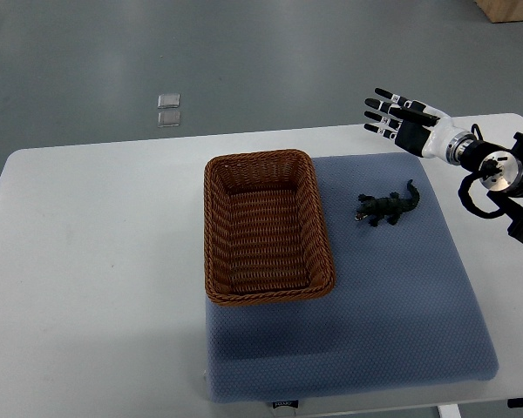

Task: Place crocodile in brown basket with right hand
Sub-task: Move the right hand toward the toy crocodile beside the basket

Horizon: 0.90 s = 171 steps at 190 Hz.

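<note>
A small dark green toy crocodile [387,205] lies on the blue mat [392,305], just right of the brown wicker basket [216,226]. The basket holds nothing that I can see. My right hand [390,117] hovers above the table's far edge, up and to the right of the crocodile and well apart from it. Its fingers are spread and hold nothing. The right arm [497,174] comes in from the right edge. The left hand does not show.
The white table [96,261] carries the mat and basket. Two small clear squares [168,110] lie on the grey floor beyond the table. A wooden box corner [510,9] shows at the top right.
</note>
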Motion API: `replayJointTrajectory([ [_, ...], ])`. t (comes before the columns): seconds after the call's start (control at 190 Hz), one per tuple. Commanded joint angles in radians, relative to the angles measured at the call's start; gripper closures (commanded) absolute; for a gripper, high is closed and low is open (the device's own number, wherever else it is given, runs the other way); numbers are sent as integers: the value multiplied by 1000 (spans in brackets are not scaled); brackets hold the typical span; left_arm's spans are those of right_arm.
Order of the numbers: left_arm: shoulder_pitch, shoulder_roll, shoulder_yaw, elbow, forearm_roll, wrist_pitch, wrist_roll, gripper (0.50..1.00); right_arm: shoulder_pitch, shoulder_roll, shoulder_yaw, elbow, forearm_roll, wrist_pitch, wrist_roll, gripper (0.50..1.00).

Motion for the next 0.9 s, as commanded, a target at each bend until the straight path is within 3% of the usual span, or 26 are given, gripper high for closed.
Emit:
replayJointTrajectory([
  [0.0, 0, 0, -1, -2, -5, 1, 0, 500, 1, 1, 0, 0, -7, 4, 0, 562],
  [0.452, -3, 0, 2, -2, -6, 1, 0, 500, 38, 0, -3, 2, -139, 4, 6, 562],
  [0.573, -3, 0, 2, -2, -6, 1, 0, 500, 35, -2, -5, 6, -175, 36, 9, 562],
  [0.725, -3, 0, 2, -2, -6, 1, 0, 500, 37, -22, -9, 6, -300, 134, 86, 562],
  [0.893, -1, 0, 2, -2, -6, 1, 0, 500, 41, -66, -8, 8, -594, 243, 250, 564],
])
